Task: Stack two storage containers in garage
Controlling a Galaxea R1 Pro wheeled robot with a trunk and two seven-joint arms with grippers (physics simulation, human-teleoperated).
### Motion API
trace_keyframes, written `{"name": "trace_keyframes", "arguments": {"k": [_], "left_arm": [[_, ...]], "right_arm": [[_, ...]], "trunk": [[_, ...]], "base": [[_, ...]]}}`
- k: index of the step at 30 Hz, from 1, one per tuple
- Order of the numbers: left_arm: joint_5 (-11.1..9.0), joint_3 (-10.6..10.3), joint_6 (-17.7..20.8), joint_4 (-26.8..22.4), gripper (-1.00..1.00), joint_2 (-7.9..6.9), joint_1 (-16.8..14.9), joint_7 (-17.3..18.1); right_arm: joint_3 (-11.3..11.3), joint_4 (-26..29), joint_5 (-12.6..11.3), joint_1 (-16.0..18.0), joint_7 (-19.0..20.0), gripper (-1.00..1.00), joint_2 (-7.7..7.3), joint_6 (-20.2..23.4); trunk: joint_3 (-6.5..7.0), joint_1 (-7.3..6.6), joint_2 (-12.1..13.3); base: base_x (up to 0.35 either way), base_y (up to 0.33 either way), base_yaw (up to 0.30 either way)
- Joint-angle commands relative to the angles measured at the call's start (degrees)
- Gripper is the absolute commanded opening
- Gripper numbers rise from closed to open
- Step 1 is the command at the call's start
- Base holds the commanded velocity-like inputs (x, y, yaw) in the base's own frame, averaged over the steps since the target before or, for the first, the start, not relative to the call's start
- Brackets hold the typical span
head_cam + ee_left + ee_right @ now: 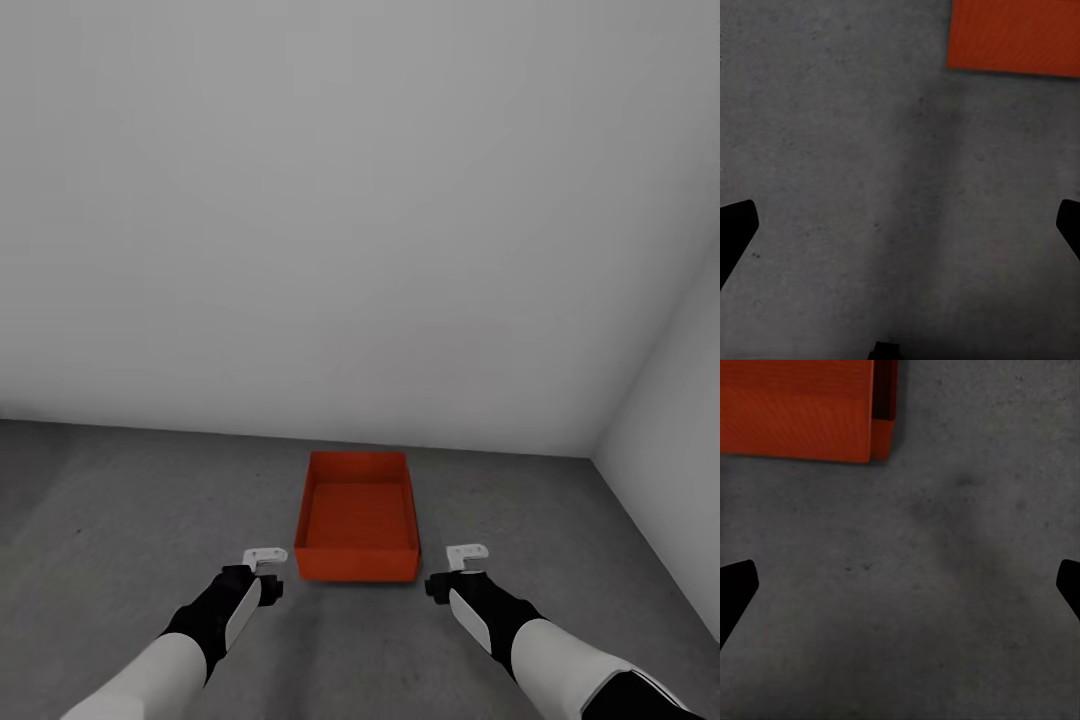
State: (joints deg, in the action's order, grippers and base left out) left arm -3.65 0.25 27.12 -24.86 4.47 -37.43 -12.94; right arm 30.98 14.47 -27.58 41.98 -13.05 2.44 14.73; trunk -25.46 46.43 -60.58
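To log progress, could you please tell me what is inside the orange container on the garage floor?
The container looks empty: its orange bottom shows, bare. The near wall hides the strip just behind it.

Matte orange-red container (356, 520); speckled matte concrete floor (120, 520)

An orange-red storage container (356, 517) sits upright and open-topped on the dark grey speckled floor (120, 500) of the garage, near the floor's far edge where it meets the plain grey-white wall (300, 200). Rectangular with low, slightly flared walls, its inside looks empty.
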Motion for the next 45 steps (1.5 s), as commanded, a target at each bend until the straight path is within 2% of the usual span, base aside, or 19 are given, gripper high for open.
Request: {"name": "trace_keyframes", "arguments": {"k": [1, 15, 45], "left_arm": [[-0.39, 0.02, 0.25, -0.10, 1.00, 0.02, -0.01, -0.32], [-0.39, 0.02, 0.22, -0.07, 1.00, 0.02, -0.01, -0.33], [-0.39, 0.02, 0.22, -0.02, 1.00, 0.02, -0.01, -0.36]], "right_arm": [[0.48, 0.12, -0.46, 0.04, -0.40, 1.00, -0.04, 0.30], [0.48, 0.12, -0.46, 0.04, -0.40, 1.00, 0.02, 0.30], [0.46, 0.12, -0.46, 0.04, -0.40, 1.00, 0.02, 0.30]], "trunk": [[-0.06, 0.00, -0.04], [0.05, 0.00, -0.04], [2.71, 0.00, -0.04]], "base": [[-0.008, 0.000, 0.000], [-0.001, 0.000, 0.000], [0.000, 0.000, 0.000]]}}
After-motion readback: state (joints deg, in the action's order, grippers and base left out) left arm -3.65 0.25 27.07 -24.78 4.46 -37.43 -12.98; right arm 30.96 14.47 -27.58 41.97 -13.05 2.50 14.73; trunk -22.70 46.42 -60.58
